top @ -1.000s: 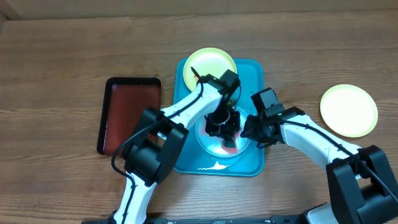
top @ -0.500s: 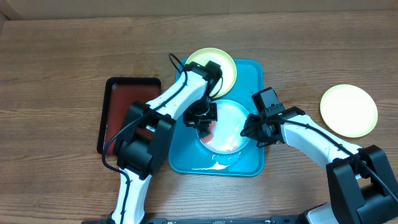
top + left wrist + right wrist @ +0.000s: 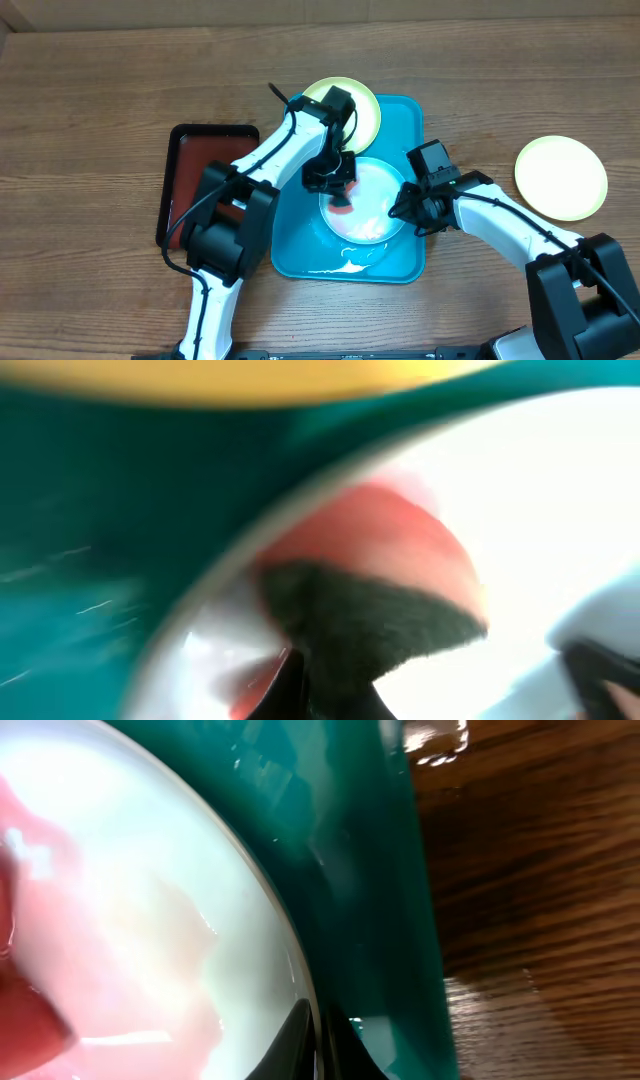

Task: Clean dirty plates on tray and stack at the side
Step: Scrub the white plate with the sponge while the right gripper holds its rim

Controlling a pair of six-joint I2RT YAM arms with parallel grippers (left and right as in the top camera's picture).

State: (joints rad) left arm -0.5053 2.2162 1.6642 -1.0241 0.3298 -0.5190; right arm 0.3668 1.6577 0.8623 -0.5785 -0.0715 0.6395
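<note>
The light-blue-rimmed plate [image 3: 370,205] lies in the turquoise tray [image 3: 405,125], with pink-red sauce smeared on its pale centre. My left gripper [image 3: 336,186] is shut on a dark green and red sponge [image 3: 370,620], pressed on the plate's upper left part [image 3: 560,490]. My right gripper [image 3: 406,210] is shut on the plate's right rim [image 3: 300,970], with the rim between its fingers [image 3: 322,1045]. One yellow-green plate [image 3: 352,100] lies at the tray's far left corner, partly under my left arm. Another yellow-green plate [image 3: 560,177] lies on the table at the right.
A smaller black-rimmed red-brown tray [image 3: 210,180] lies left of the turquoise tray. A wet patch glints on the turquoise tray's near edge [image 3: 345,268]. Bare wooden table [image 3: 530,890] lies right of the tray's rim [image 3: 400,890].
My left gripper swept the sponge from the plate's centre to its left edge, then back a little to the upper left. The red smear is thinner. My right gripper has stayed on the rim.
</note>
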